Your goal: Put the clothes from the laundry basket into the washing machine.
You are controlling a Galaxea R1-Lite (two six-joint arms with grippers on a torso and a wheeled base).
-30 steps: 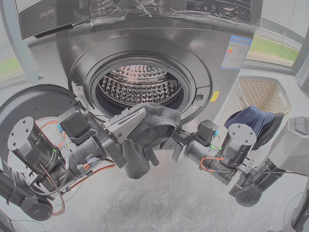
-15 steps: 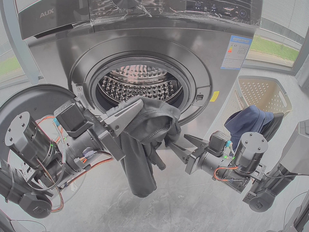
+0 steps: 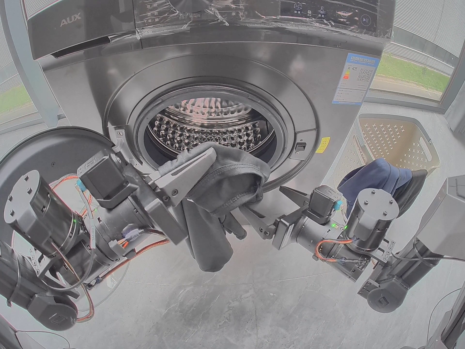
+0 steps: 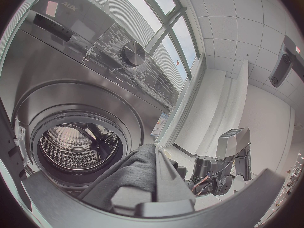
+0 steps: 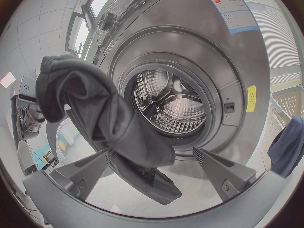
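Head view: dark grey garment (image 3: 232, 180) is clamped in the left tool (image 3: 213, 170), just in front of the washing machine (image 3: 315, 73) opening.
The right tool (image 3: 260, 198) is spread wide with nothing gripped, just beside the hanging cloth. The door (image 3: 48, 156) is swung open. 1 navy garment (image 3: 378, 175) is draped over the laundry basket (image 3: 426, 146) rim, beside the machine.

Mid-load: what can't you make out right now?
- Drum lowest front: the garment covers it in the head view.
- Basket contents: the right arm hides the lower part in the head view, and the edge cuts it in the right wrist view.
- Left tool lower finger: cloth wraps it in the head view.
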